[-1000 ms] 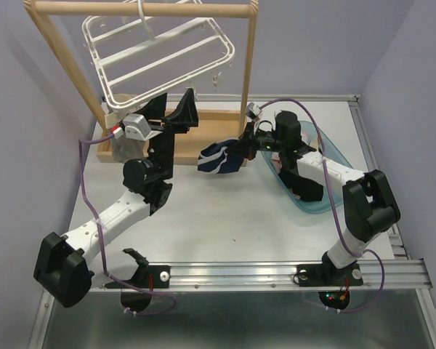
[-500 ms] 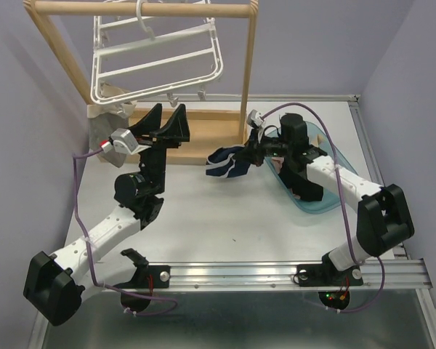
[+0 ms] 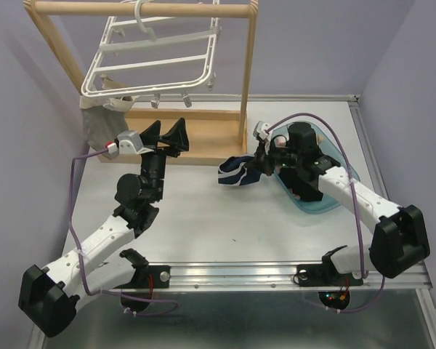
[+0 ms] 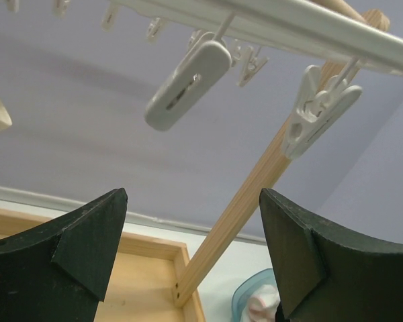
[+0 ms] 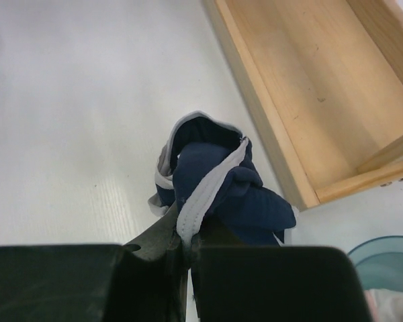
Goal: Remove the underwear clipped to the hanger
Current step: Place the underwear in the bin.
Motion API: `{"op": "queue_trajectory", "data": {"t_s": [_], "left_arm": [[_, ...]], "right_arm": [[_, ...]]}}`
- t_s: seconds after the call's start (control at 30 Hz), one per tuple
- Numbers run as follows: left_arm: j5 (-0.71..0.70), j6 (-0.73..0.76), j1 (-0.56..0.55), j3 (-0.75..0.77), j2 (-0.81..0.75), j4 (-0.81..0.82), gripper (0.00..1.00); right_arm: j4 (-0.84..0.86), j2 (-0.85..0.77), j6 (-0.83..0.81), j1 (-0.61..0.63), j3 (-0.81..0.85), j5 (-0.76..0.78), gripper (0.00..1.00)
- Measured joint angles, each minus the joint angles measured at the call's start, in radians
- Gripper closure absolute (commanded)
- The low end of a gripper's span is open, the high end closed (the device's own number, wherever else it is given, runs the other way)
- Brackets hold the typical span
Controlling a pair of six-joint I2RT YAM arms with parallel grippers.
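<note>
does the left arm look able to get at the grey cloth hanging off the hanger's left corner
Probably yes: the left tool, open, sits just right of the grey cloth under the hanger, with nothing visible between them.

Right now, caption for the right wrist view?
Right gripper shut on navy, white-trimmed underwear over the table, wooden stand base alongside.

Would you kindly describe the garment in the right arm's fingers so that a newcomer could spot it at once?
Start at the wooden rail stand at the back. Before its right post, beside the teal tub, the right fingers pinch a crumpled cloth bundle. It is navy with white trim, unlike the pale piece under the white hanger.
</note>
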Motion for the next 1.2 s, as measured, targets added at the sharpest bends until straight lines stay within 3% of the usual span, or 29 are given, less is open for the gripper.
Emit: {"op": "queue_trajectory", "data": {"t_s": [0.27,0.73,1.13,1.2], "left_arm": [[0.018,0.015,0.0,-0.001,-0.144,-0.223,0.08],[0.112,0.203,0.0,0.044,-0.368,-0.77,0.07],[0.11,0.245,0.0,-0.072,-0.621,-0.925,0.05],[0.11,0.248,0.0,-0.072,-0.626,-0.927,0.05]], "right_arm": [[-0.061,-0.156,-0.029,-0.069,-0.008,0.089,0.99],[-0.125,-0.281,-0.049,-0.458,-0.008,0.214,0.98],[-0.148,-0.213,-0.09,-0.648,-0.016,0.275,0.97],[-0.146,-0.214,-0.095,-0.657,-0.016,0.275,0.86]]}}
